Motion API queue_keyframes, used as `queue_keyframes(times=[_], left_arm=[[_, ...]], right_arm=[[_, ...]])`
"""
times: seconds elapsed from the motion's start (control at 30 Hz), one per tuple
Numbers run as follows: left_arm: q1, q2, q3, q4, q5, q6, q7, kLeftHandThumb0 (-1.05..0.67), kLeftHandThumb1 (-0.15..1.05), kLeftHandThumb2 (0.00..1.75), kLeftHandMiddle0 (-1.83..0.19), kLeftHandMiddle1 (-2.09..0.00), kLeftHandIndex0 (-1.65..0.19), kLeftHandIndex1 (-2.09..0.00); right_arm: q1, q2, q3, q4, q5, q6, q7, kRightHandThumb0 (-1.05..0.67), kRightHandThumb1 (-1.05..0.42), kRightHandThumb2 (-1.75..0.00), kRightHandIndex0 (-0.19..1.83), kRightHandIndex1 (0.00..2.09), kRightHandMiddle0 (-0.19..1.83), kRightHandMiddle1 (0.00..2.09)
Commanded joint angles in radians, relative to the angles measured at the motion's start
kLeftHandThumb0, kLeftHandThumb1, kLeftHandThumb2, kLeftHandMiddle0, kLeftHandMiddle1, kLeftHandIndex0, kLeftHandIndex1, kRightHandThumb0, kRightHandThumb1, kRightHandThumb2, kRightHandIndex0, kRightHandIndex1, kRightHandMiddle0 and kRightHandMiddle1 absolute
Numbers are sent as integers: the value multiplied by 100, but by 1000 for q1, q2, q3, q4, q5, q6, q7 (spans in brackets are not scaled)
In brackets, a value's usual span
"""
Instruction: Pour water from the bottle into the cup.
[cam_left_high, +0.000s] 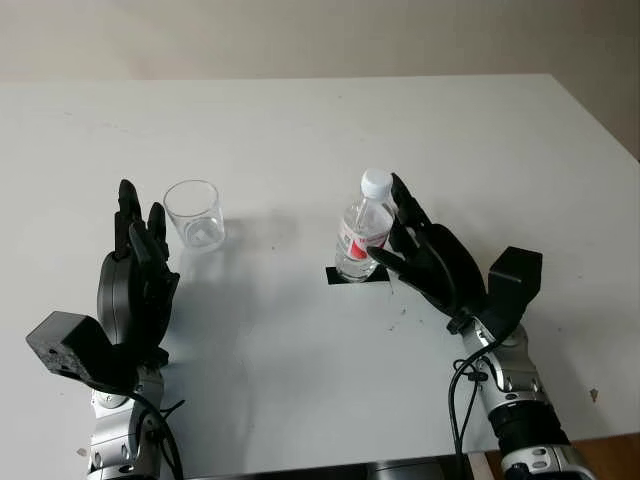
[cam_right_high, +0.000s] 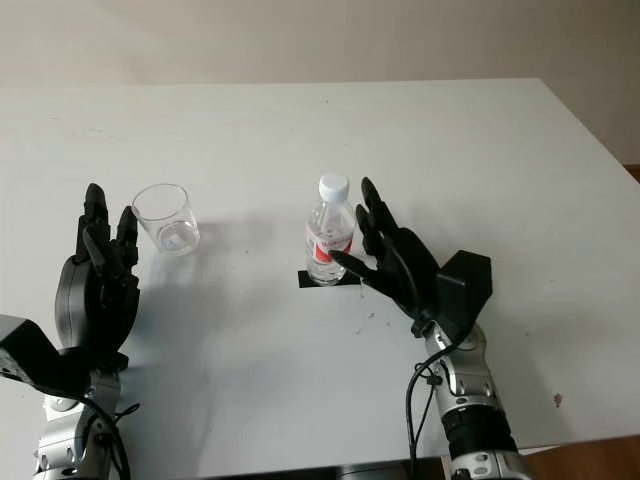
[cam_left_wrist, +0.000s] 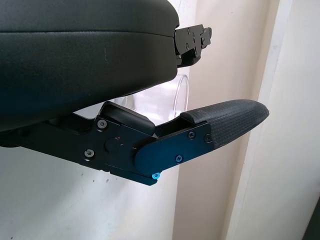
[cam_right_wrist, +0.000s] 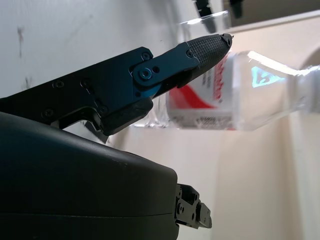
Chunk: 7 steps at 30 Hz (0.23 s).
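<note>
A clear plastic water bottle (cam_left_high: 362, 235) with a white cap and a red label stands upright on a black patch (cam_left_high: 338, 276) near the table's middle. My right hand (cam_left_high: 398, 232) is open just right of it, its fingers reaching up alongside the bottle and its thumb low in front of the base. In the right wrist view one fingertip (cam_right_wrist: 206, 47) lies across the bottle's label (cam_right_wrist: 220, 90); no grasp shows. A clear empty cup (cam_left_high: 194, 214) stands to the left. My left hand (cam_left_high: 140, 235) is open and upright, just left of and nearer than the cup (cam_left_wrist: 179, 97).
The white table (cam_left_high: 300, 130) stretches far back with bare room behind the cup and bottle. Its right edge (cam_left_high: 600, 120) runs diagonally at the far right. A small dark speck (cam_left_high: 593, 395) lies near the front right corner.
</note>
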Motion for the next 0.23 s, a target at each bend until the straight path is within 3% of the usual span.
queue_keyframes(times=[0.0,0.2], left_arm=[[-8,3,0,-5,-2,1,1,-86,105,79,19,-26,15,0],[-15,6,2,3,-4,1,-2,-86,105,77,19,-28,14,0]], right_arm=[[51,20,12,-76,-1,-32,-7,-84,-95,-6,-19,0,-19,0],[135,47,60,-193,-55,-65,-54,-85,-96,-6,-19,0,-19,0]])
